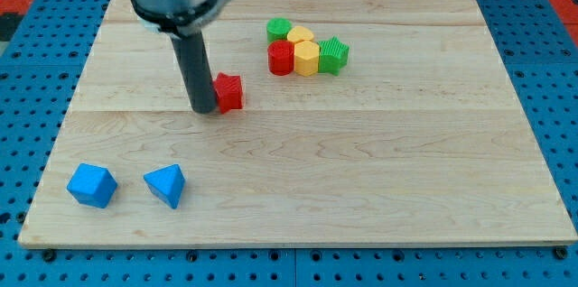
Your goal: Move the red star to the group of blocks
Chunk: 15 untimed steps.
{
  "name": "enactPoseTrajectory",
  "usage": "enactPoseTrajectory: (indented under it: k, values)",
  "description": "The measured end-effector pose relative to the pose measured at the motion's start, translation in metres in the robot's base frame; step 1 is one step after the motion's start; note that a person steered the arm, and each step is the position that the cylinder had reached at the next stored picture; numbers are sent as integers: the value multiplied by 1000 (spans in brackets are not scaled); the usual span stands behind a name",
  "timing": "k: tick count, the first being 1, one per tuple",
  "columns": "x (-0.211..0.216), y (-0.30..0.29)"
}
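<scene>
My tip (204, 109) touches the red star's (228, 91) left side, ready to push it right toward the group of blocks (305, 49); my end effector, a bare rod, grips nothing.

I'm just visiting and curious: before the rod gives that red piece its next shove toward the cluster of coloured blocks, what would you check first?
1. My tip sits at the red star, on the view's left side, apparently touching: ok.
2. The group lies to the view's upper right of the star, so I am on the side away from it: ok.
3. Bare board between star and the group's red block: ok.
4. Group stays tight: green block, yellow block, green star: ok.
5. Blue blocks lie far off the path: ok.
6. Exact contact spot on the star: cannot tell.
</scene>
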<state>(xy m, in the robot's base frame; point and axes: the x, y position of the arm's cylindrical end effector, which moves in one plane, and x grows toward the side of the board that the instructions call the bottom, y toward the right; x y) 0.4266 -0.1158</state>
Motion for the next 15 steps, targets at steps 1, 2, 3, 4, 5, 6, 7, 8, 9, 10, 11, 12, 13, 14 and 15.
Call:
enactPoseTrajectory:
  k: [1,2,3,4,5,6,7,8,9,10,11,12,13,14,15]
  values:
    - [-15,17]
    - [17,5]
    - [17,47]
    - [-20,63]
    - [-67,60]
    - [-58,28]
    - [-60,-16]
    - [-83,-33]
    - [-106,-39]
    - [-105,-10]
    - [-105,14]
    - [-105,29]
    - [-105,36]
    - [-104,-40]
    - [-53,-161]
